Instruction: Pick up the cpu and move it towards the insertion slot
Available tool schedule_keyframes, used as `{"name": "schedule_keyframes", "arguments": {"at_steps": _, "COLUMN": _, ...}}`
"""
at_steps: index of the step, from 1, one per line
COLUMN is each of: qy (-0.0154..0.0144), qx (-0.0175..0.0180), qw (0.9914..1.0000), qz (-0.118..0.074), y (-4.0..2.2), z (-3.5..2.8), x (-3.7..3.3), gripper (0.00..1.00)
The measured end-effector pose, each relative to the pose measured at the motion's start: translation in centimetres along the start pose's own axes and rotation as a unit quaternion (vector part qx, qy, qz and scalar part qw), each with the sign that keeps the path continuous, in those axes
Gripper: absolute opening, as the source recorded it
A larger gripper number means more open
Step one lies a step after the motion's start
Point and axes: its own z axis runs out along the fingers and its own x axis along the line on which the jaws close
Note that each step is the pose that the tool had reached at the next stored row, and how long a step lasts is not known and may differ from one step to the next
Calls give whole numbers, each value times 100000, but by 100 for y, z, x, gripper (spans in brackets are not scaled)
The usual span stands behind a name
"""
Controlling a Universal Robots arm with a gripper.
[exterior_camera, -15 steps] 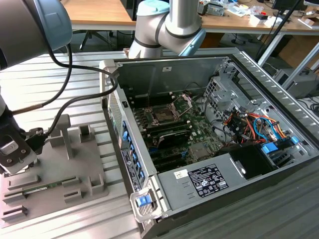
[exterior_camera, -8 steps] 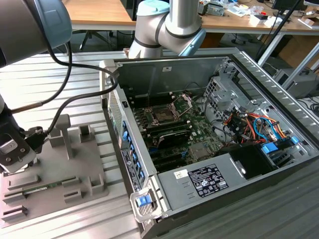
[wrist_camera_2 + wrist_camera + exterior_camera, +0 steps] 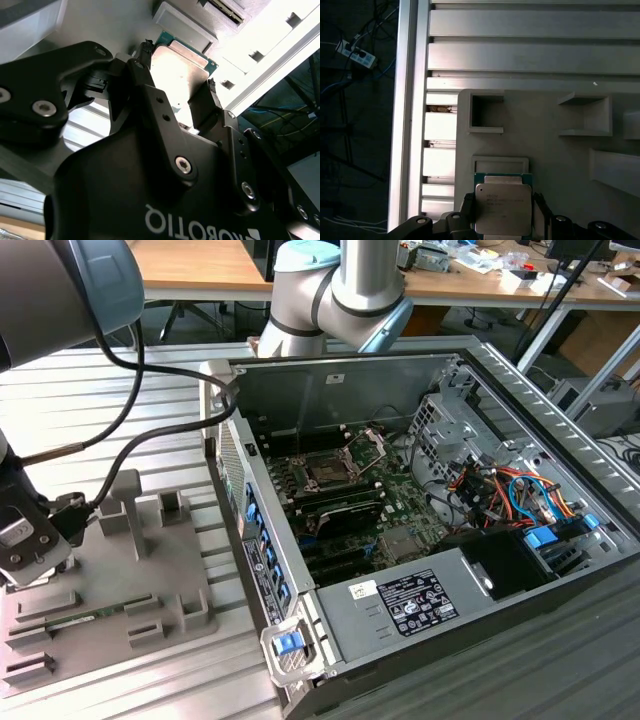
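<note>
Silvery metal top on a green board: cpu (image 3: 502, 215), small flat square, seen in both wrist views between the two black fingers (image 3: 468, 217) of the hand (image 3: 502, 206)
Hand: closed on the cpu, one finger against each of two opposite edges
Position of cpu: over the grey plastic tray (image 3: 550, 135), just beside a shallow square recess (image 3: 500, 165) in it. In the exterior view the hand end of the arm stands over this tray at the exterior view's left
Insertion slot (image 3: 330, 472): square socket with a dark centre, its shiny metal frame hinged up, set on the green board inside the open computer case (image 3: 330, 375). It is well apart from the cpu, towards the exterior view's right
Tray: rests on a slatted aluminium counter (image 3: 150, 370), just beside the case, and carries a long thin green memory stick (image 3: 100, 612)
Black cables (image 3: 130, 440): run down to the arm's wrist
</note>
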Motion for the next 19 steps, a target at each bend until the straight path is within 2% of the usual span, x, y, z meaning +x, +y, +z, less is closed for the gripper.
{"name": "schedule_keyframes", "arguments": {"at_steps": 19, "qy": -2, "qx": -2, "qw": 100000, "qz": 2, "y": 3, "z": -86, "x": 0, "gripper": 55}}
